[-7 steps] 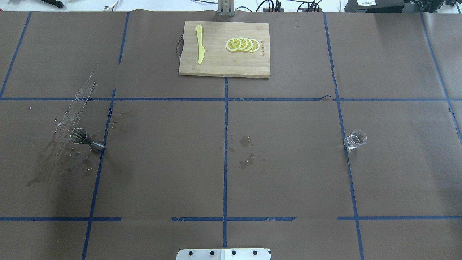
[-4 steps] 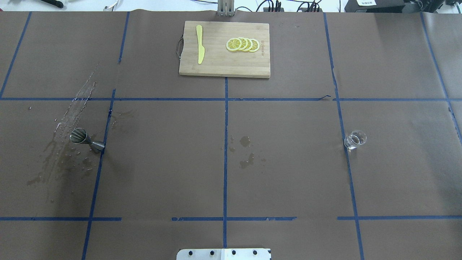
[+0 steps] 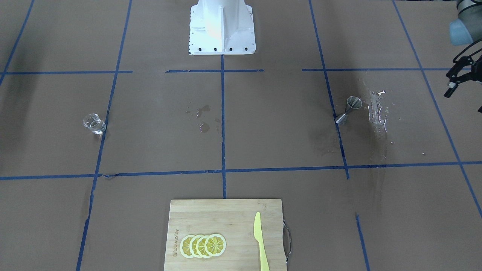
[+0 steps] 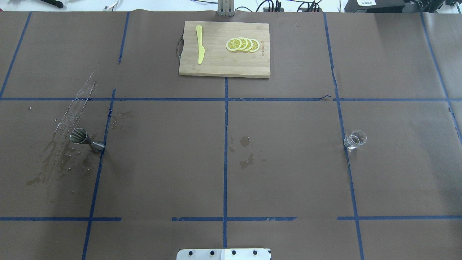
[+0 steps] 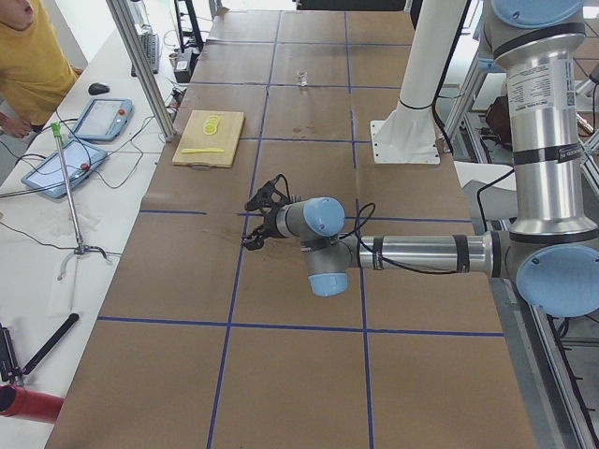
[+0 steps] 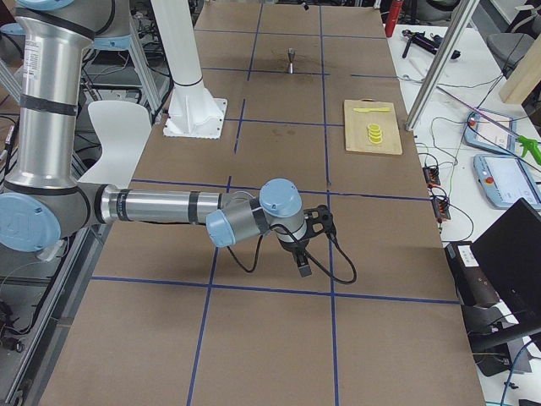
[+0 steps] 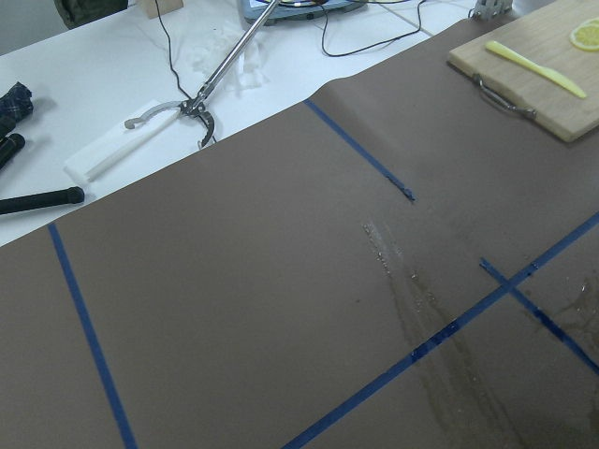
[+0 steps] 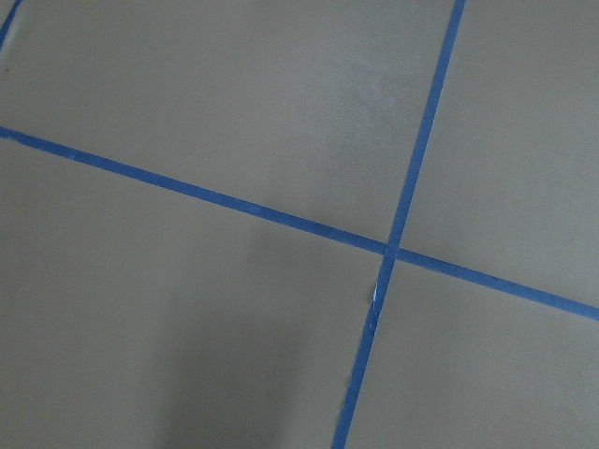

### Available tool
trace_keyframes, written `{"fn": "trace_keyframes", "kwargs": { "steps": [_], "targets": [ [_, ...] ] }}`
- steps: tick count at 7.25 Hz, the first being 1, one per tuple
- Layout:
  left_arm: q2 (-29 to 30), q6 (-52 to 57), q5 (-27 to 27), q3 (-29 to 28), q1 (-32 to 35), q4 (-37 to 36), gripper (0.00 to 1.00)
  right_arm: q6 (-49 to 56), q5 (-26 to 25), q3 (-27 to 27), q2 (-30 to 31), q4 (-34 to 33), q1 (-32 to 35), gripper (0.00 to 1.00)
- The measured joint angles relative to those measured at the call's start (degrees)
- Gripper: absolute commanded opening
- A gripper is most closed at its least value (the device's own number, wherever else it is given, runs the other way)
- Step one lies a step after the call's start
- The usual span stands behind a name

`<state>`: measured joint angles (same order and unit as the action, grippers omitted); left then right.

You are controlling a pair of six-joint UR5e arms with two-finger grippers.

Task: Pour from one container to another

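The clear glass tumbler (image 4: 355, 139) stands upright on the table's right side, on a blue tape line; the front-facing view shows the glass tumbler (image 3: 94, 124) too. The steel jigger (image 4: 86, 140) stands upright on the left, among wet streaks, and the jigger (image 3: 349, 109) has nothing touching it. My left gripper (image 3: 465, 99) hangs beyond the jigger at the table's left end, cut by the frame edge, its jaws spread and empty. My right gripper (image 6: 306, 254) hovers low over bare paper at the right end, away from the glass; I cannot tell whether it is open.
A wooden cutting board (image 4: 216, 65) with lemon slices (image 4: 242, 44) and a yellow knife (image 4: 199, 43) lies at the far middle. Wet patches (image 4: 245, 151) mark the centre. The robot's base (image 3: 221, 26) stands at the near edge. A person (image 5: 33, 65) stands by the far side.
The glass and the jigger have not moved. A faint shadow over the wet area left of the jigger has thinned.
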<state>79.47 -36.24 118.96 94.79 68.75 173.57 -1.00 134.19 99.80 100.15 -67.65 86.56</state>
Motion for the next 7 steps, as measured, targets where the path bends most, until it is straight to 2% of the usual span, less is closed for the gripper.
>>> {"fn": "trace_keyframes", "kwargs": {
  "steps": [3,7],
  "targets": [
    [-1.1,-9.1,-16.4,2.0,-11.5,4.5,1.00,0.0,0.1,0.0,0.1,0.2,0.0,1.00],
    [-1.1,-14.9,-45.3,3.5,-31.4,4.7,1.00,0.0,0.0,-0.2,0.2,0.2,0.0,1.00]
  ]
}}
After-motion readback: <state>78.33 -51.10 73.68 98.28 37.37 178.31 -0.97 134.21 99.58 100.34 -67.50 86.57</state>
